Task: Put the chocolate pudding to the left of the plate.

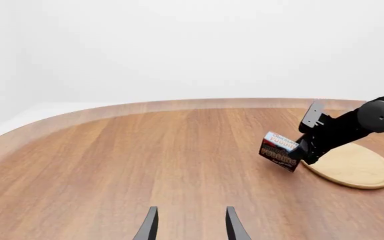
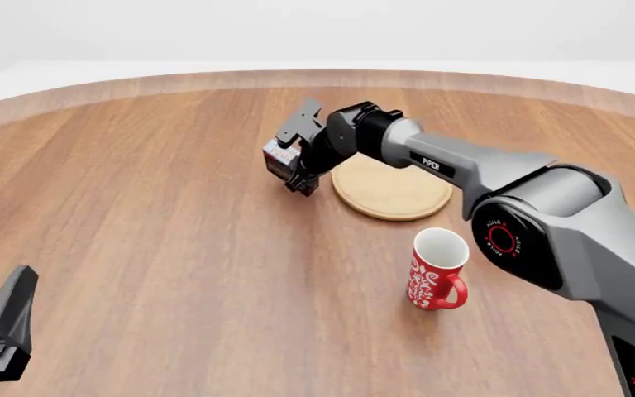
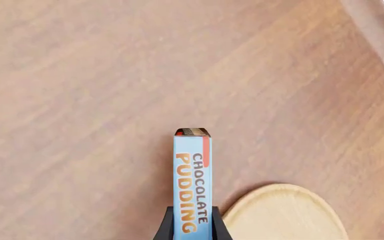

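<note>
Two arms share this wooden table (image 2: 163, 248), but only one is busy. The right gripper (image 2: 298, 169) is squeezed tight on the chocolate pudding (image 2: 278, 156), with a finger on each flat side, and the right wrist view shows the thin blue edge of the box sticking out between them. That is a good way to hold it, because the box is thin there and should not slip. The pudding is just beside the left rim of the plate (image 2: 395, 194), very near it and not over it. It leans a bit, and I cannot tell if its bottom touches the wood or hangs just above it. I think the arm brought it here because this is the spot the job asks for, so the job looks nearly done. What is left, I guess, is to set the box down flat and let go slowly, so it does not tip or bump the plate. A red mug (image 2: 439, 269) with white marks stands nearer the camera, well apart from the box, so it should not get in the way. The left gripper (image 1: 189, 225) hangs low over bare wood on the left side, far from everything. Its fingers are spread apart and hold nothing, likely because it is not needed.
</note>
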